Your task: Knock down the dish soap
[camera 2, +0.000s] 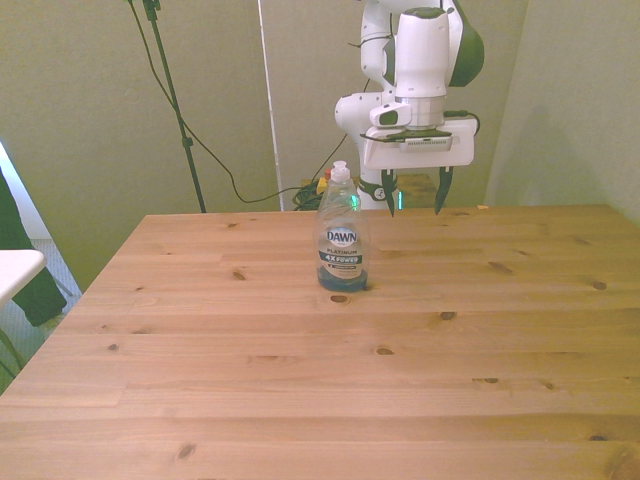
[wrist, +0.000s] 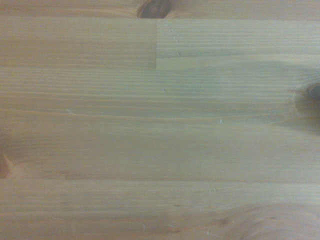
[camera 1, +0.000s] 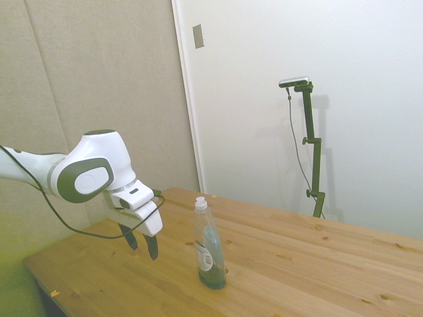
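Note:
The dish soap (camera 1: 209,247) (camera 2: 342,232) stands upright on the wooden table (camera 2: 320,380), a slim clear bottle with teal-green liquid low inside, a white cap and a pale label. My gripper (camera 1: 141,246) (camera 2: 412,196) hangs open just above the tabletop, empty, behind the bottle and slightly toward the front view's right. In the side view a clear gap separates it from the bottle. Bare wood planks (wrist: 160,125) fill the wrist view; the bottle is out of it.
Cables (camera 2: 290,190) hang behind the table's far edge. A white surface (camera 2: 15,268) and a dark object sit off the table at the front view's left. A wall and padded panel stand close behind the arm.

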Tool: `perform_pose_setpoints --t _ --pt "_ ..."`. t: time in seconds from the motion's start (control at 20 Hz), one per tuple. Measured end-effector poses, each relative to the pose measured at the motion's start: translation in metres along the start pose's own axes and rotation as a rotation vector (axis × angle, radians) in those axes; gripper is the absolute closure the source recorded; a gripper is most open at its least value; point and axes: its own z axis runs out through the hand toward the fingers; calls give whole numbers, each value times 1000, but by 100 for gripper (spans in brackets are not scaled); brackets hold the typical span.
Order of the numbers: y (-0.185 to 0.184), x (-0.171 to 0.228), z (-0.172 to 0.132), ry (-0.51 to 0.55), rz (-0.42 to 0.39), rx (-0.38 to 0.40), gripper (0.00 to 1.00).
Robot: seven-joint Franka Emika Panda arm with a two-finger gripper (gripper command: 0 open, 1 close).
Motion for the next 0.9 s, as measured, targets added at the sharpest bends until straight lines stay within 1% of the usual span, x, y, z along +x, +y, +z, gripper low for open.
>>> perform_pose_setpoints --t 0.15,0.2,0.4,0.55,0.9 --pt "0 0 0 0 1 0 0" --pt "1 2 -1 2 5 3 100" --pt "15 21 -9 14 56 16 100" --pt "28 36 -11 27 96 11 100" --pt "45 67 -7 70 170 -2 100"
